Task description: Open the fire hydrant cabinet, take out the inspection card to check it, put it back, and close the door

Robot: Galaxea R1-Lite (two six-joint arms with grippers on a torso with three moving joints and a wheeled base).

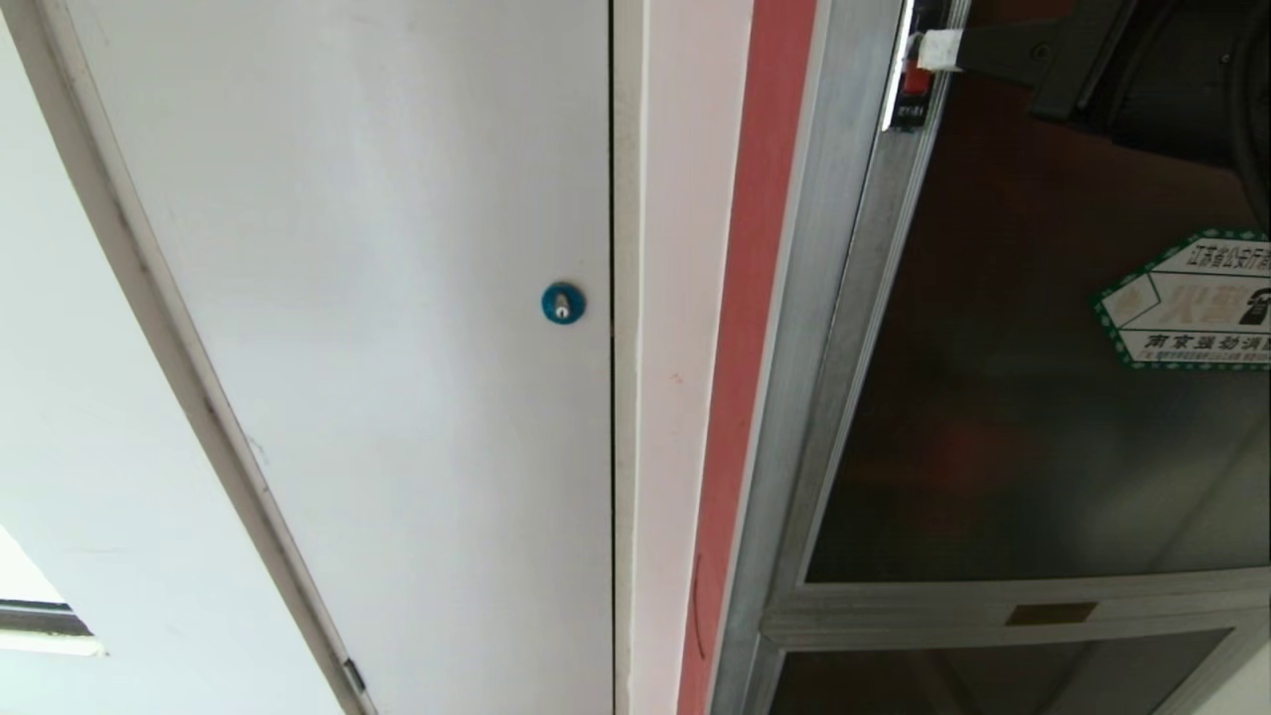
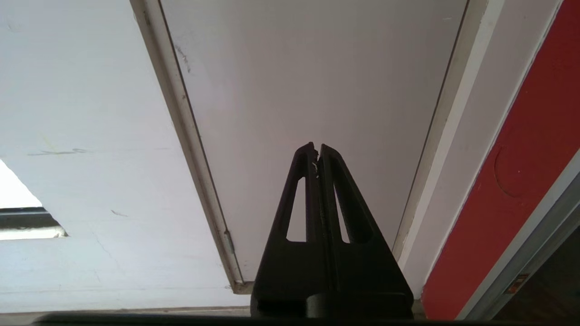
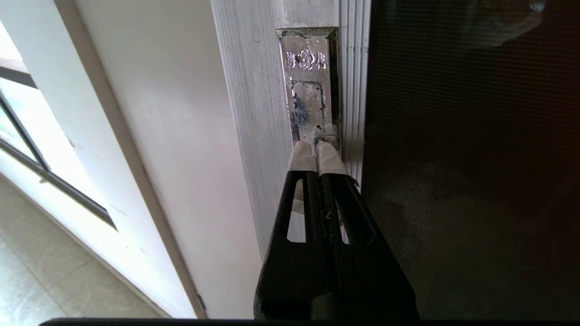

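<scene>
Fire hydrant cabinet: silver aluminium frame, set in the wall to the right of a red painted strip. The door, a dark tinted glass panel bearing a green-bordered white sticker, stood shut in its frame. Latch plate: tarnished metal with a stamped emblem, mounted on the frame edge beside the glass.

Right pincer: closed, empty, its white-taped fingertips pressed together and touching the lower end of the latch plate; in the head view it entered from the upper right, tip at the small red latch.

Left pincer: closed, holding nothing, facing the white door well apart from the cabinet.

White door: plain, with a blue round lock.

Inspection card: not in sight.
</scene>
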